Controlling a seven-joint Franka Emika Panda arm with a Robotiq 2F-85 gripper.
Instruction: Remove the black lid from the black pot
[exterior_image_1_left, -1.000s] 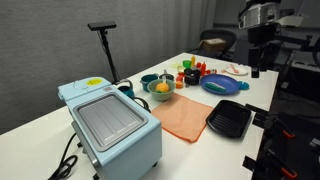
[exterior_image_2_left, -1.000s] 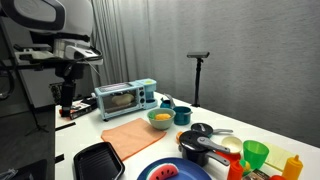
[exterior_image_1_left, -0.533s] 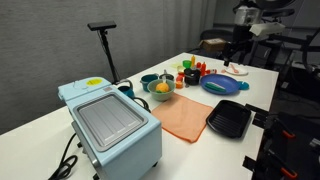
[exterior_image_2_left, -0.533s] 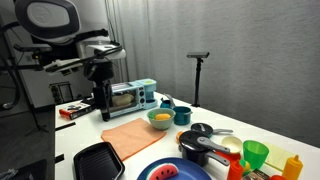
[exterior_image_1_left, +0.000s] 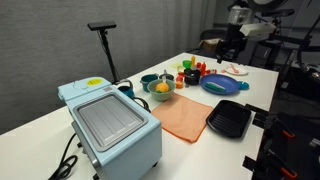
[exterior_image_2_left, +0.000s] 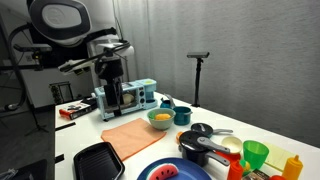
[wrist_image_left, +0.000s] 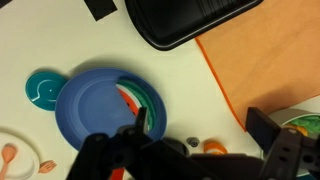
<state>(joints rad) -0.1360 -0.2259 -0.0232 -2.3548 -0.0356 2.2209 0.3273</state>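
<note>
Open claw (wrist_image_left: 195, 158) high over the plate end of the worktop (wrist_image_left: 60, 40); the black lid (exterior_image_2_left: 200, 141) sits on the black pot (exterior_image_2_left: 200, 134).

In the wrist view the claw is nearest and blurred, its two dark fingers spread wide with nothing between them. Below it lie the blue plate (wrist_image_left: 90, 110), the orange cloth (wrist_image_left: 260, 70) and the black grill pan (wrist_image_left: 190, 20) by the worktop edge. In an exterior view the black pot stands just in front of a long-handled pan (exterior_image_2_left: 195, 148), near the green cup (exterior_image_2_left: 256, 153), well apart from the claw. Farther back are the pale green bowl (exterior_image_2_left: 160, 118) and the pale blue toaster oven (exterior_image_2_left: 128, 97) at the far corner.
</note>
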